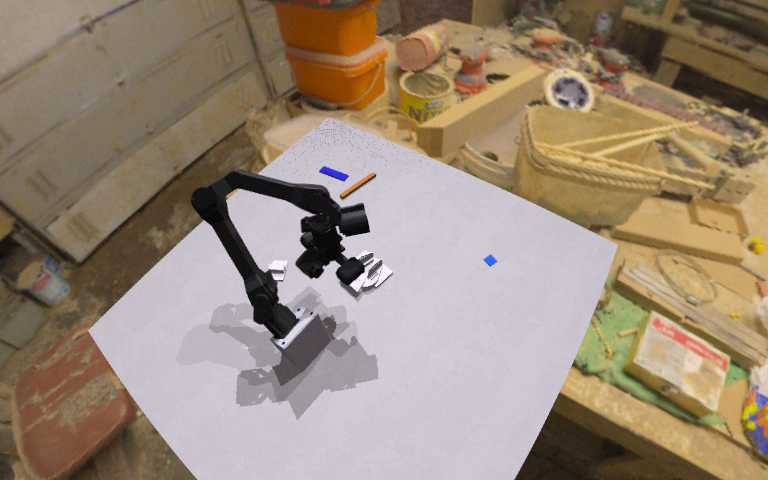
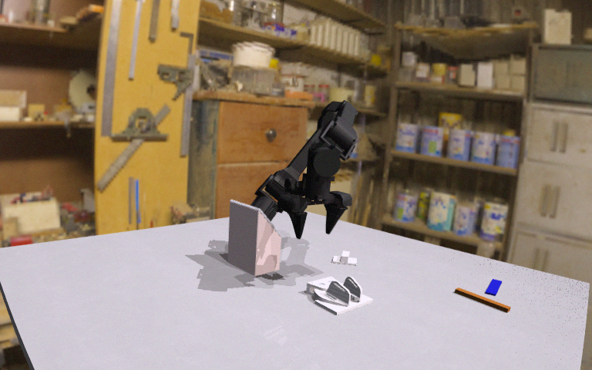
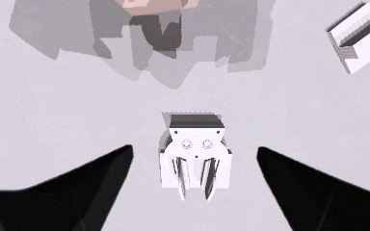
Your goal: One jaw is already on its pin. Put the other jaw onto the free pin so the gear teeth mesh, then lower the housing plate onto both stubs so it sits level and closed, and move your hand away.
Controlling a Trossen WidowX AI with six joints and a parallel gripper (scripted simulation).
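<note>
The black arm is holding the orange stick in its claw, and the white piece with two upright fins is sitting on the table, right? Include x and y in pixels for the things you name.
Not quite: the tool [image 2: 313, 235] [image 3: 195, 151] is open and holds nothing; the exterior view shows the orange stick [image 2: 482, 300] [image 1: 357, 185] lying on the table [image 2: 174, 322] [image 1: 441, 362]. The rest is right.

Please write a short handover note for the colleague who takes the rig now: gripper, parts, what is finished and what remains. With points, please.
Gripper [image 1: 334, 272] [image 2: 313, 235] [image 3: 195, 151]: open, holding nothing, above the white assembly [image 1: 385, 275] [image 2: 361, 301] [image 3: 170, 179].
Parts: both jaws sit on the assembly, side by side; the housing plate [image 3: 197, 150] lies over their rear, its two round stubs showing. A separate small white part [image 1: 277, 270] [image 2: 345, 260] [image 3: 356, 58] lies apart.
Done: second jaw and plate look placed, and the gripper is off the parts.
Left: probably only a check; I cannot confirm tooth mesh or a fully level plate.
</note>
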